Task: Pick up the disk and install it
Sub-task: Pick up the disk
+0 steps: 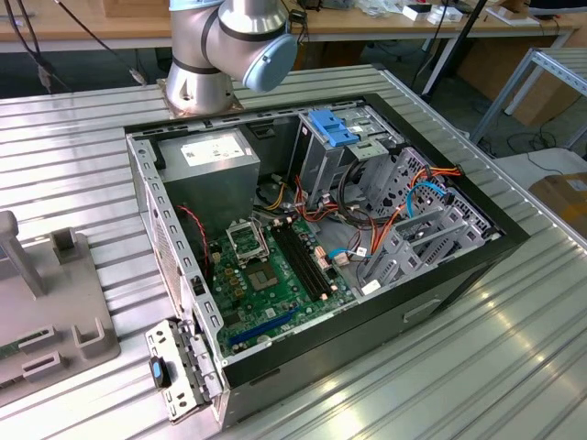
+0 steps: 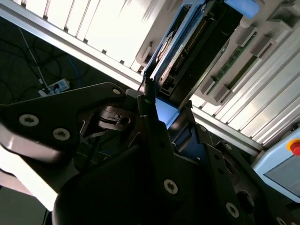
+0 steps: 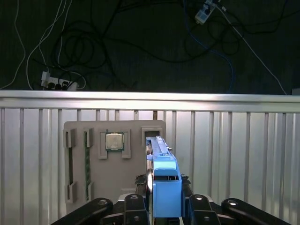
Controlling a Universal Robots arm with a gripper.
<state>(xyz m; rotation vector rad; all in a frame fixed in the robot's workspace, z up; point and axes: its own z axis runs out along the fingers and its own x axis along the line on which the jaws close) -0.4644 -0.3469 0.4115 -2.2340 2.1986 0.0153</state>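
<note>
One arm stood at the far end of the table in the exterior view, its thick grey joints and pale blue cap stacked just behind the open case. The case lay on its side with the green board, the orange and blue wires and a blue bracket on the metal cage all on show. Toward the exterior view's left sat a grey tray with slots and posts. In the first wrist view the gripper pointed straight down at that tray, and its jaws were clamped on the disk, one on each flat face. The disk hung on edge with its blue frame facing the camera. It was up over the tray near an open slot, apart from it as far as I could see. A chip rested in a pocket just beside. Beyond the table's rim cables sprawled on the dark floor. In the second wrist view the gripper showed its black linkages splayed to either side, and the disk ran out from between them toward the tray.
</note>
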